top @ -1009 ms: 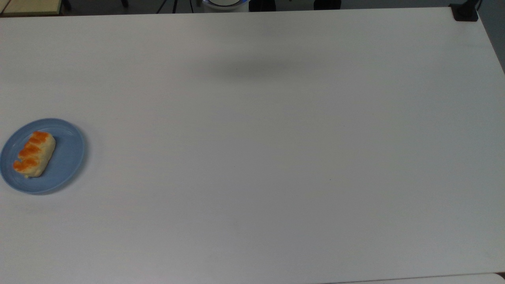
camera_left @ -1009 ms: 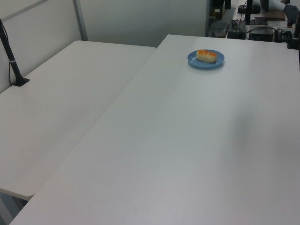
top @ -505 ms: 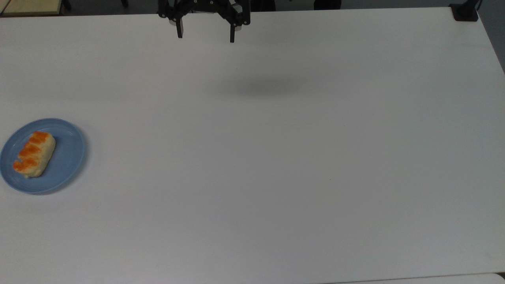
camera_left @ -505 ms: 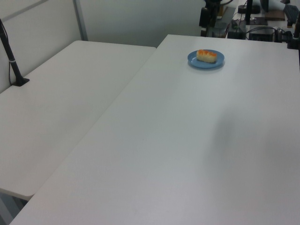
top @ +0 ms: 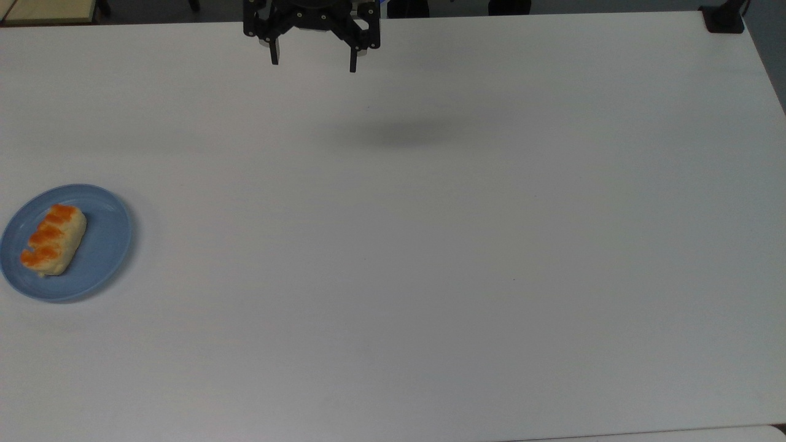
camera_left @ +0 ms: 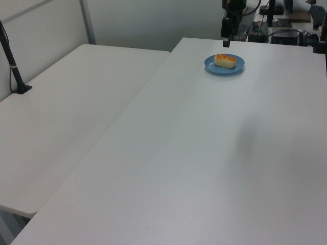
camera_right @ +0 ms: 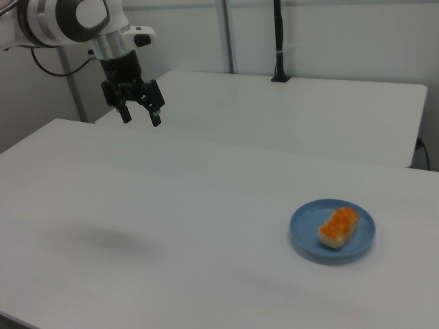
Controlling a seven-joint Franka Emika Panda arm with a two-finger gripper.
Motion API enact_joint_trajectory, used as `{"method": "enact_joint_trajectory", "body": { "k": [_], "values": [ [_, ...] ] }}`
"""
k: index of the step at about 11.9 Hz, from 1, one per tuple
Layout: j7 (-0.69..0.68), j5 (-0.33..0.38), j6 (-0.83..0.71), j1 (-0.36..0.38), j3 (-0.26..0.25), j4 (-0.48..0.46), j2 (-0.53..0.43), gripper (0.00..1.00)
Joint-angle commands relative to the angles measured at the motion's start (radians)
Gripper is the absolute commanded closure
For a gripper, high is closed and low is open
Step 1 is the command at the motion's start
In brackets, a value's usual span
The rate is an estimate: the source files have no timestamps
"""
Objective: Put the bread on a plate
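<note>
The pale-yellow bread with orange-brown patches lies on the round light-blue plate at the top view's left edge. My black gripper hangs open and empty high above the table, at the top view's upper middle, far from the plate. In the left view the gripper appears just behind the plate. Its shadow falls on the white table.
The white table is wide and bare around the plate. A second white table adjoins it at the left view's left, with a black post clamped on it. A black clamp sits at the top view's top right corner.
The gripper has come into view from the top view's upper edge and lowered a little toward the table, still open. The bread and plate have not moved.
</note>
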Motion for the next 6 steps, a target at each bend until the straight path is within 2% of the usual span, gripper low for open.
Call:
{"method": "enact_joint_trajectory", "body": {
  "k": [1,6],
  "values": [
    [-0.028,-0.004,-0.02,0.017,-0.025,-0.042,-0.047,0.0],
    [-0.011,0.001,-0.006,0.044,-0.046,-0.039,-0.036,0.0]
  ]
}}
